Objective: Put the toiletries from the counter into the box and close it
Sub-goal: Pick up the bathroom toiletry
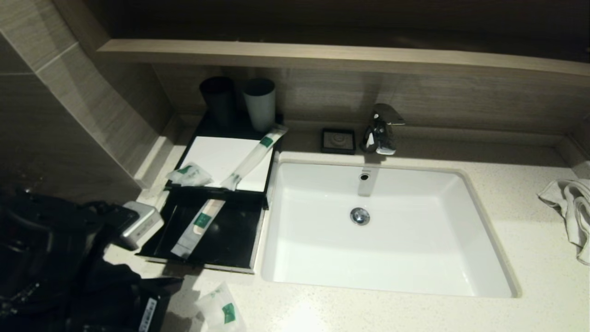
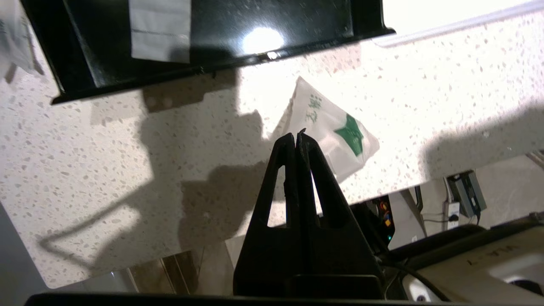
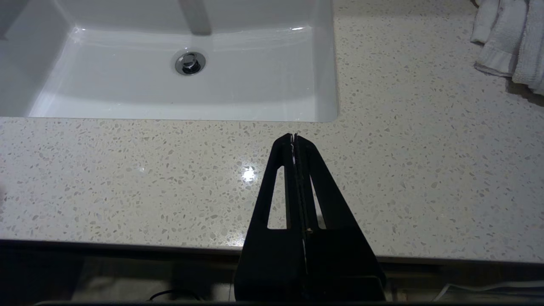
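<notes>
The box (image 1: 216, 152) stands left of the sink, its black front drawer (image 1: 230, 240) pulled out. One long slim sachet (image 1: 198, 226) lies in the drawer, its end also in the left wrist view (image 2: 159, 29). A second long sachet (image 1: 253, 157) lies slantwise on the white top panel. A short pouch (image 1: 189, 174) rests on the panel's left edge. Another short pouch (image 1: 222, 311) lies on the counter (image 1: 530, 258) before the drawer. My left gripper (image 2: 296, 135) hangs over this pouch's (image 2: 335, 136) near side, shut and empty. My right gripper (image 3: 294, 137) is shut, empty, at the counter's front edge.
A black cup (image 1: 217, 99) and a grey cup (image 1: 259, 103) stand behind the box. A small black soap dish (image 1: 338, 140) and a chrome faucet (image 1: 381, 129) are at the back of the white sink (image 1: 479, 226). A white towel (image 1: 571, 212) lies far right.
</notes>
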Motion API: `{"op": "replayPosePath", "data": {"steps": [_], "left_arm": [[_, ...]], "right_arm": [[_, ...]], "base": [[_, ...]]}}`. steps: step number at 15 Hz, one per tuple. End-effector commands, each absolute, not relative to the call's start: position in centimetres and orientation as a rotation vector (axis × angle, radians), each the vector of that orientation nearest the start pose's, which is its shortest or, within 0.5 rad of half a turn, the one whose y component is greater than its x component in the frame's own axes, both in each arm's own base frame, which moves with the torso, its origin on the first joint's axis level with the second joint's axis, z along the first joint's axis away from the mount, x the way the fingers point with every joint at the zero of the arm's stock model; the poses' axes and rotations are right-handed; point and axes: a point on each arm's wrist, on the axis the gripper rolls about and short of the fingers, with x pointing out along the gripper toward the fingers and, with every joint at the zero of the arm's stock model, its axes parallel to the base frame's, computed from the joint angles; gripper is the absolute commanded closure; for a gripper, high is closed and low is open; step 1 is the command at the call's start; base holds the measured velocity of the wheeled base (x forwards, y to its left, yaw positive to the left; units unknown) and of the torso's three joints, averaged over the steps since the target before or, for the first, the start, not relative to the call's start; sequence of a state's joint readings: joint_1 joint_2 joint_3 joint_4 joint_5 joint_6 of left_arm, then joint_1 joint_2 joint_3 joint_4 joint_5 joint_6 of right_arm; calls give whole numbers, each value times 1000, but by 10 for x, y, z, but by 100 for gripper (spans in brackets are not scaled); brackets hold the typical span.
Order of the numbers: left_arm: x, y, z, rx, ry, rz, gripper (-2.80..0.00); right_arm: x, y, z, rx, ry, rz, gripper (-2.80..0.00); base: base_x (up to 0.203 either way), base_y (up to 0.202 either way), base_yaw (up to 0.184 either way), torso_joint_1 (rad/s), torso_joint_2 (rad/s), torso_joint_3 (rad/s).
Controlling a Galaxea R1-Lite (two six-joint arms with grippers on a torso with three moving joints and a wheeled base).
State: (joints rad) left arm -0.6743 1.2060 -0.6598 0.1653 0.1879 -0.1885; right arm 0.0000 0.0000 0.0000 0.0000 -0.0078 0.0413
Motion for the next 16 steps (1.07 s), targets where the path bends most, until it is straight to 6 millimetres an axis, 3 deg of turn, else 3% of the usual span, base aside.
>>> {"op": "replayPosePath", "data": {"steps": [1, 4, 5, 16], "left_arm": [[120, -96, 179, 145, 717, -426, 0], [123, -101, 171, 162, 775, -466, 0], [123, -102, 169, 171, 784, -467, -280], [130, -108, 149, 262, 881, -500, -280]], "right_arm": [[-23, 0, 76, 41, 1, -8, 0], [-23, 0, 75, 41, 0, -8, 0], [-23, 0, 75, 41, 0, -8, 0], [-23, 0, 75, 41, 0, -8, 0]], "base": [[0, 0, 0, 0, 0, 0], [0, 0, 0, 0, 0, 0], [0, 0, 0, 0, 0, 0], [0, 0, 0, 0, 0, 0]]}}
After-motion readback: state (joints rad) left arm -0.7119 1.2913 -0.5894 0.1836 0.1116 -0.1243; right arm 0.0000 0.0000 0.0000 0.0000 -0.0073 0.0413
